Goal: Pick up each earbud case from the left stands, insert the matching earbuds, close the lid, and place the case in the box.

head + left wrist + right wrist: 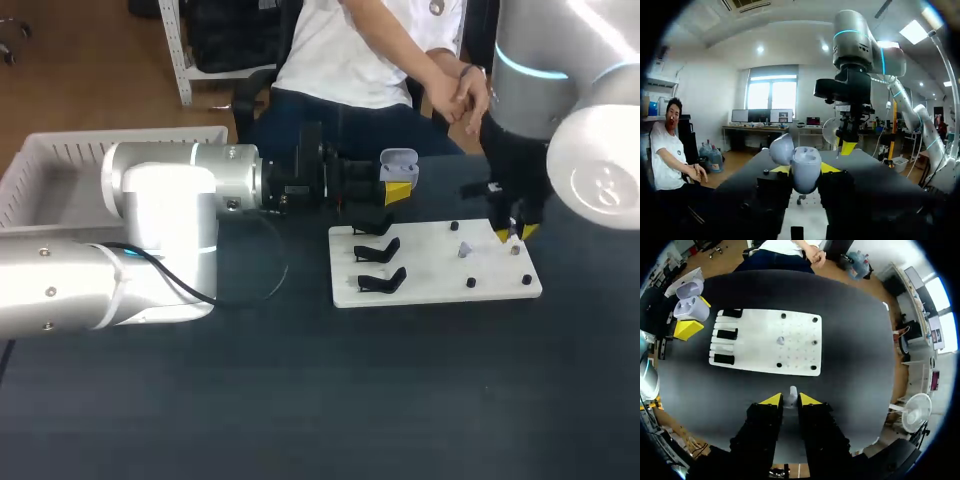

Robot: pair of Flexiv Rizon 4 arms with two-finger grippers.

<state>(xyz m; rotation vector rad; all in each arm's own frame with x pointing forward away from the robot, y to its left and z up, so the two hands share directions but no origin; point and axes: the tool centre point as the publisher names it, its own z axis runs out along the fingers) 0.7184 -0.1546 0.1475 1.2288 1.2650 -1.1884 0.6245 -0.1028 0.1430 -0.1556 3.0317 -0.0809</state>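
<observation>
Earbud case (805, 169), pale grey, lid open

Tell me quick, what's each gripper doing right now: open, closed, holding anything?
Left gripper: fingers closed on the earbud case, its lid open.
Right gripper: fingers closed on a small white earbud.

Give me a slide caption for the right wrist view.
Right hand grips an earbud by the white board; left hand holds the open case beside it.
</observation>
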